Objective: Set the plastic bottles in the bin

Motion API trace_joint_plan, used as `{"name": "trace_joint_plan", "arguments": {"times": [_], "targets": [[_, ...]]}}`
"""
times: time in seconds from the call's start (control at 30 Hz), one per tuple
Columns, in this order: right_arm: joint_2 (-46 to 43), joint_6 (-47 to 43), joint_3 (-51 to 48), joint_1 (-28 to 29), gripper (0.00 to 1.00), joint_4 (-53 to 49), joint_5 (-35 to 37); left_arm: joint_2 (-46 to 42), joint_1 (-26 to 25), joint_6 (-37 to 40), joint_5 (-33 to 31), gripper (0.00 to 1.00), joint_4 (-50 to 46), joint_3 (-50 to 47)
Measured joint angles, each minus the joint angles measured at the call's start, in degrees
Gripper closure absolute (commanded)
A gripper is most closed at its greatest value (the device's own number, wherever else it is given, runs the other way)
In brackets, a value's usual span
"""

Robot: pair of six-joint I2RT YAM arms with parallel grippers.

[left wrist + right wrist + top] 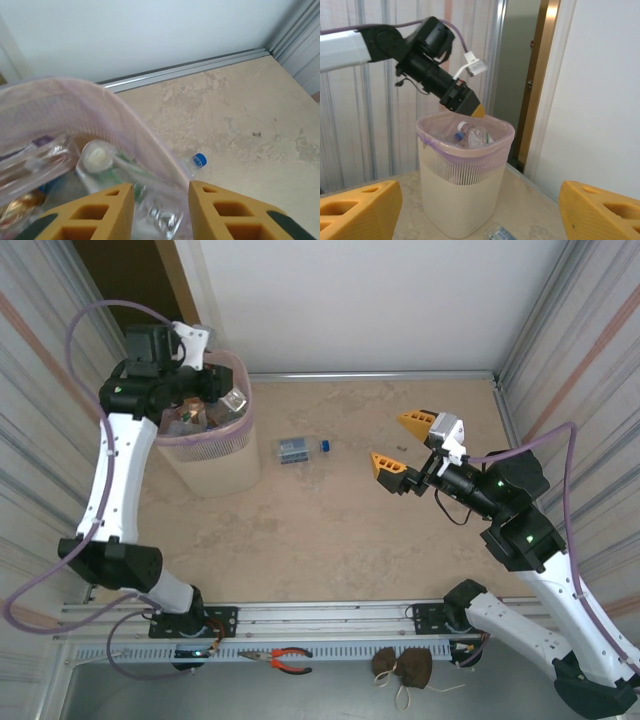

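The bin [215, 468] stands at the far left, beige with a pink liner [75, 95], and holds several plastic bottles [470, 136]. My left gripper [197, 403] hovers over its mouth, fingers [95, 215] parted. A blurred clear bottle [160, 217] lies just below them on the heap, not gripped. One more clear bottle [293, 450] with a blue cap [199, 160] lies on the table right of the bin [460, 195]. My right gripper [400, 445] hangs open and empty above the table's right half, facing the bin.
Metal rails and corrugated walls close in the table on the left, right and back. A door frame [540, 80] stands behind the bin. Orange-handled pliers [287, 660] and two brown pouches [405, 668] lie on the near rail between the arm bases.
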Motion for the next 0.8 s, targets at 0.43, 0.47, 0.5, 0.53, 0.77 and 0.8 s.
{"name": "trace_joint_plan", "arguments": {"times": [0.43,0.47,0.5,0.53,0.77,0.8], "targets": [[-0.57,0.00,0.00,0.00,0.19,0.00,0.02,3.23,-0.63,1.49,-3.21,0.71,-0.04,-6.60],[-0.57,0.00,0.00,0.00,0.19,-0.02,0.02,3.15,-0.63,1.49,-3.21,0.72,-0.28,-6.60],[-0.57,0.00,0.00,0.00,0.19,-0.02,0.02,3.06,-0.63,1.49,-3.19,0.71,-0.55,-6.56],[-0.57,0.00,0.00,0.00,0.19,-0.02,0.02,2.97,-0.63,1.49,-3.13,0.71,-1.09,-6.29],[-0.76,0.00,0.00,0.00,0.19,-0.02,0.02,2.27,-0.63,1.49,-1.62,0.67,-3.06,-0.57],[-0.87,0.00,0.00,0.00,0.19,-0.04,0.04,1.88,-0.63,1.49,-1.62,0.67,-3.32,0.24]]}}
